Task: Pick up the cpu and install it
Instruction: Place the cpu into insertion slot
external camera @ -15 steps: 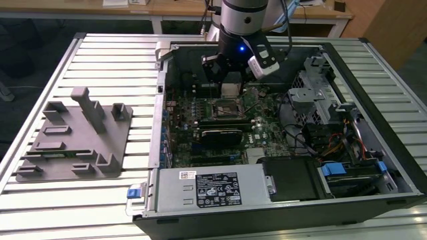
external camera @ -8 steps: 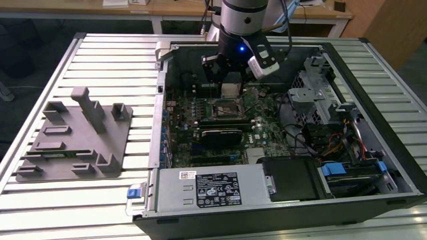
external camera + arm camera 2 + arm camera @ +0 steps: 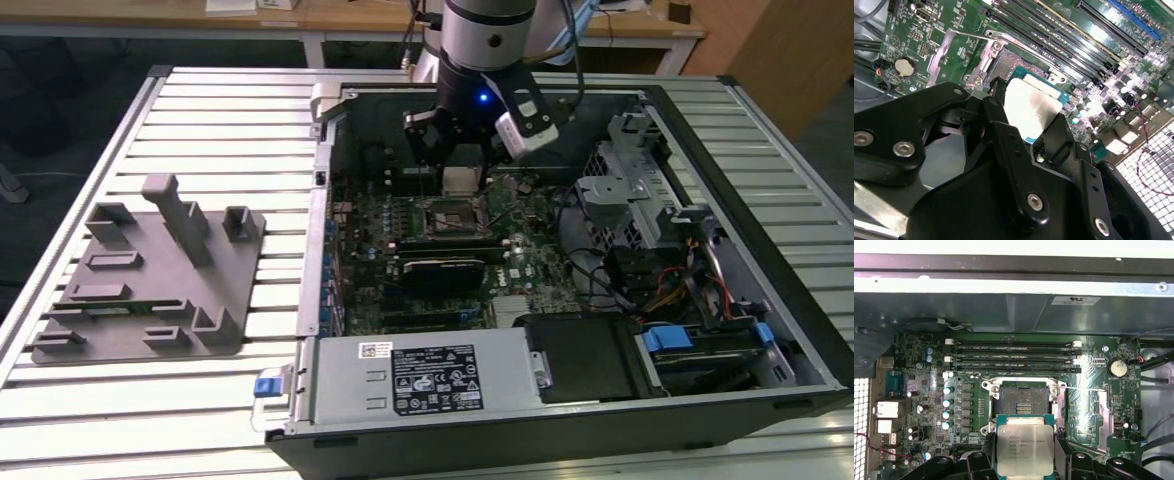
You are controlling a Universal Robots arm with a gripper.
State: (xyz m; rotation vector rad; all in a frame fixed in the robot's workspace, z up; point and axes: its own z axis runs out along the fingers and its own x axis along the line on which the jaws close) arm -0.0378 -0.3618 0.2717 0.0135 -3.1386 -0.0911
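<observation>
My gripper (image 3: pixel 1025 456) is shut on the cpu (image 3: pixel 1025 445), a flat square chip with a silvery-grey top plate, gripped by two opposite edges. The black fingers (image 3: pixel 999 97) show on either side of the cpu (image 3: pixel 1031 107) in both wrist views. The chip hangs a little above the green motherboard, beside the open black socket frame (image 3: pixel 1024 396) with its metal load plate swung up. In the exterior view, the gripper (image 3: pixel 461 172) hovers inside the open computer case with the pale cpu (image 3: pixel 461 181) just behind the socket (image 3: pixel 451 214).
Memory slots (image 3: pixel 1014 357) run past the socket. A grey fixture tray (image 3: pixel 147 280) with upright posts lies on the slatted table at the exterior view's left. The power supply (image 3: pixel 414 375), drive bays (image 3: pixel 694 340) and cables (image 3: pixel 627 270) crowd the case.
</observation>
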